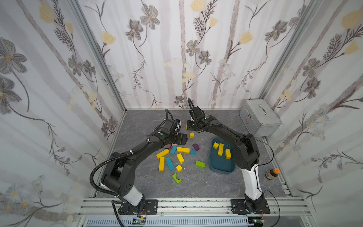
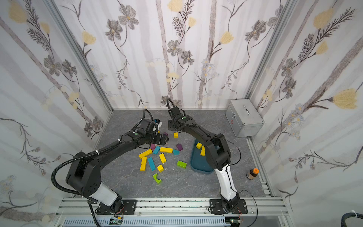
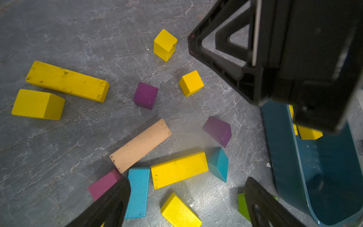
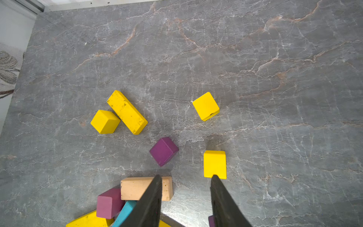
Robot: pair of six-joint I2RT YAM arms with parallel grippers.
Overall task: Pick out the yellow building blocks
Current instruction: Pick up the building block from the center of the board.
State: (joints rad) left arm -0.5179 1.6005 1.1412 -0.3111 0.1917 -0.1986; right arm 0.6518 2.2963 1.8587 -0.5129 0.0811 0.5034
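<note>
We judge the sorting partly done. Three yellow blocks (image 1: 220, 149) already lie in the teal tub (image 1: 222, 170) at the centre right of a top view. The others are scattered on the grey table (image 1: 196, 186) in the lower middle of the frame, mixed with blue, purple and green pieces. The tub sits beside the right arm's base, which probably keeps that arm's drop-off trips short.

The right gripper (image 4: 186, 176) hangs low over the far end of the scatter. Its jaws are parted a little with only bare table between them — it holds nothing. A yellow cube (image 4: 214, 164) sits just ahead of one fingertip and off the gap's centre line, so we think a sideways shift is needed before closing. The narrow opening suits so small a piece and should keep the fingers off the purple cube (image 4: 164, 151) nearby.

The left gripper (image 3: 187, 181) is spread wide and empty above the denser cluster, with a yellow bar (image 3: 178, 170) under its gap. The peach bar (image 3: 140, 145) lies just beside it and must be left alone.

Both grippers are near each other at mid-frame — we would move one at a time.
</note>
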